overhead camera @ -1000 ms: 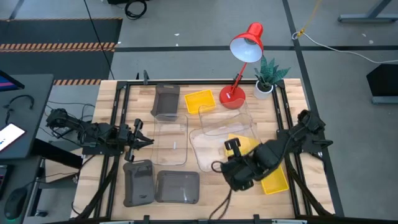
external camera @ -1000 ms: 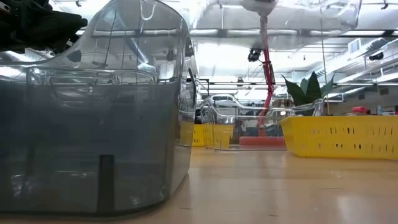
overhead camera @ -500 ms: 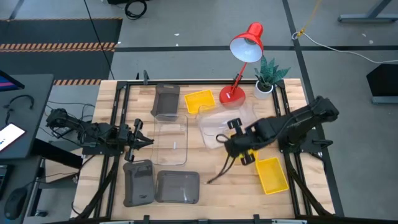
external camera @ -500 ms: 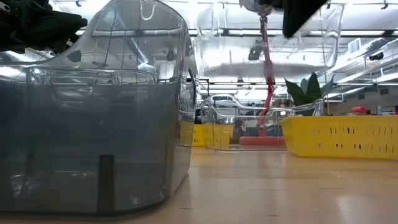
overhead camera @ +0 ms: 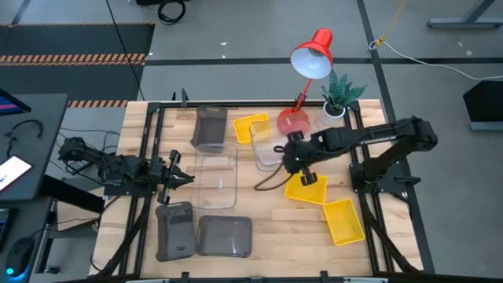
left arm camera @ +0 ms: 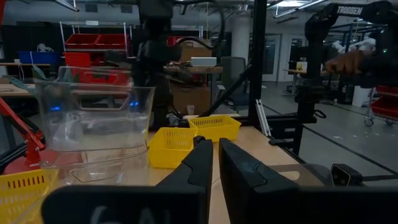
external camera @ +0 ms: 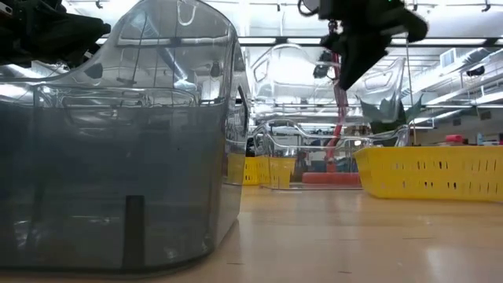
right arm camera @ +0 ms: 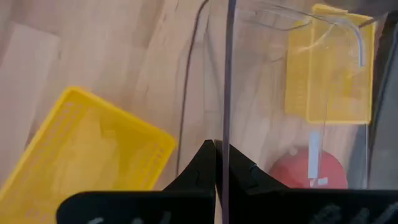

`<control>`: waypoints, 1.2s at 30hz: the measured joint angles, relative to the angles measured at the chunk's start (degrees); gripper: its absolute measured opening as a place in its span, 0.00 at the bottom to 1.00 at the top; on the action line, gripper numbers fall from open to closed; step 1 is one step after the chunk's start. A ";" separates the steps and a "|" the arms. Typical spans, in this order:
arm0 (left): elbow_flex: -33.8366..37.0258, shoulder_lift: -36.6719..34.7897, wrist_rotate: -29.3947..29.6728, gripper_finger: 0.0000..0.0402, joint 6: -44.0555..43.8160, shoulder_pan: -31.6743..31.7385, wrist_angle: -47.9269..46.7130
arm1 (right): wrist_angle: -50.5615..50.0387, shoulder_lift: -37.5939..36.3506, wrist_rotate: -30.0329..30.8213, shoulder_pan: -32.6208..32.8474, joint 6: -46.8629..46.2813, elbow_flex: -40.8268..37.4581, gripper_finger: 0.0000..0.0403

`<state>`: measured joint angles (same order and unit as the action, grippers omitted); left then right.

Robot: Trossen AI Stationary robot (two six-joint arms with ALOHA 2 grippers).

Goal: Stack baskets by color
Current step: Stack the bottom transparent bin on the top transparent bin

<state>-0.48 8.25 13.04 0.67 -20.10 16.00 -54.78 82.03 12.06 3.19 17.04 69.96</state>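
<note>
My right gripper (overhead camera: 293,154) hangs over the table's far middle, shut on a clear basket (overhead camera: 269,141) that is up in the air (external camera: 292,72). Below it another clear basket (external camera: 308,149) rests on the table. A third clear basket (overhead camera: 216,178) lies left of centre. Yellow baskets lie at the far middle (overhead camera: 250,126), at the centre right (overhead camera: 305,187) and at the near right (overhead camera: 344,221). Dark grey baskets sit at the far left (overhead camera: 210,128) and at the near left (overhead camera: 174,230) (overhead camera: 225,236). My left gripper (overhead camera: 185,178) waits at the left, shut and holding nothing. My right gripper pinches the clear basket's thin side wall (right arm camera: 226,118) between its two fingers, one inside the basket and one outside. The fingers slant down from above. The basket hangs tilted from them, lifted clear of the table and of the basket below.
A red desk lamp (overhead camera: 308,59) stands at the far right of the table with its base (overhead camera: 292,121) close behind the held basket. A small potted plant (overhead camera: 338,98) stands beside it. Bare wood (overhead camera: 267,212) shows at the near middle.
My right gripper has carried the clear basket toward the table's far edge, from above the two yellow baskets at the near right to above the clear basket by the lamp. The centre-right yellow basket now lies uncovered. The grip stayed shut.
</note>
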 joint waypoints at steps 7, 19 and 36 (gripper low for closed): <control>-0.01 -0.01 -0.02 0.07 0.02 -0.01 0.01 | 4.43 0.49 -4.29 -3.47 0.74 -3.92 0.01; 0.01 -0.02 0.00 0.07 0.02 0.00 0.01 | 8.55 0.38 -5.09 -5.01 -5.92 -7.63 0.21; -0.01 -0.02 0.00 0.08 0.00 -0.02 0.01 | 10.77 0.36 -5.84 -5.35 -10.63 -7.63 0.31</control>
<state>-0.49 8.23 13.04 0.67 -20.12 16.01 -44.01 82.39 6.22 -2.16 6.41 62.33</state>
